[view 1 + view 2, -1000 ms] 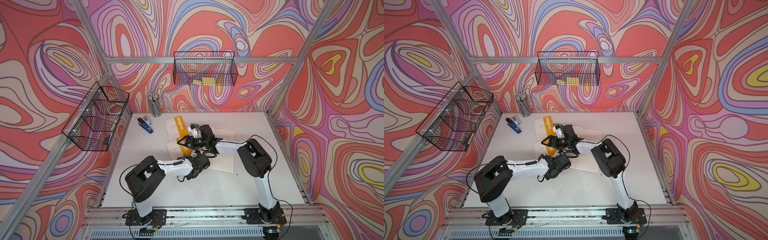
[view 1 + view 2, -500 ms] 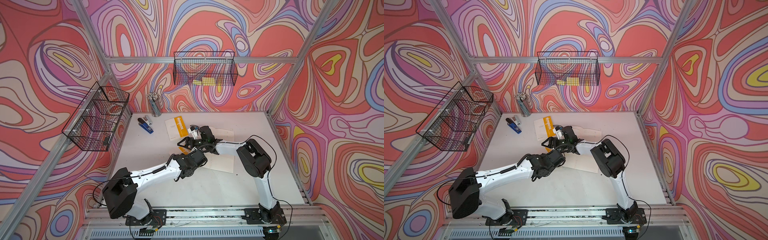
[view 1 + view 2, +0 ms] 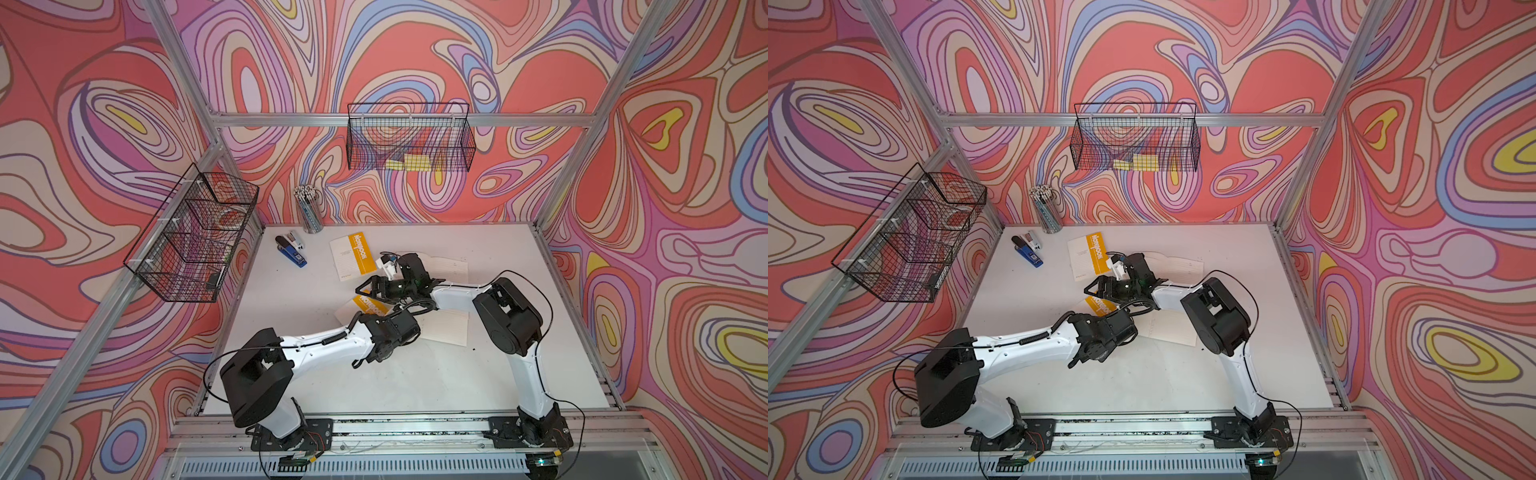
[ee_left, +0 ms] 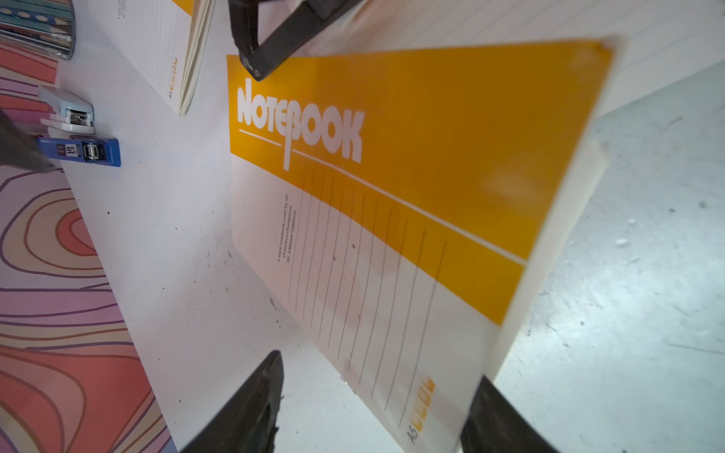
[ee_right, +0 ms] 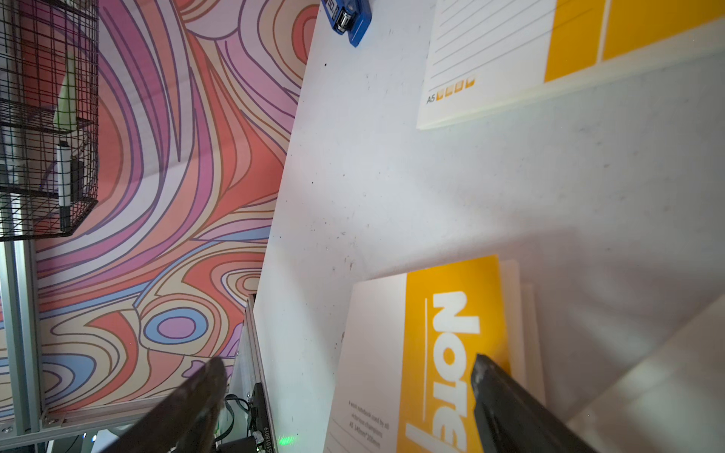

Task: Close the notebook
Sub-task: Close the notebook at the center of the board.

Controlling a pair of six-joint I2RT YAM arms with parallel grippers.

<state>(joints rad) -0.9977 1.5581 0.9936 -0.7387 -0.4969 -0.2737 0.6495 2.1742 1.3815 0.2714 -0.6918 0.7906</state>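
The notebook lies open mid-table, its lined pages (image 3: 446,328) flat and a closed notebook with a yellow-and-white cover (image 3: 371,306) (image 3: 1100,306) to the left of them. In the left wrist view the cover (image 4: 392,157) slants across, its lower corner between the wide-apart fingers of my left gripper (image 4: 380,366), which is open. In both top views the left wrist (image 3: 390,328) hides those fingers. My right gripper (image 3: 368,289) (image 5: 347,359) is open at the cover's far edge, with one fingertip (image 5: 494,384) over the yellow band (image 5: 451,353).
A second closed notebook (image 3: 353,257) lies behind. A blue stapler (image 3: 293,253) and a pencil cup (image 3: 309,208) stand at the back left. Wire baskets hang on the left wall (image 3: 195,237) and the back wall (image 3: 409,137).
My left gripper's jaws have spread apart around the cover, and the left arm has drawn back slightly. The right gripper has stayed at the cover's far edge.
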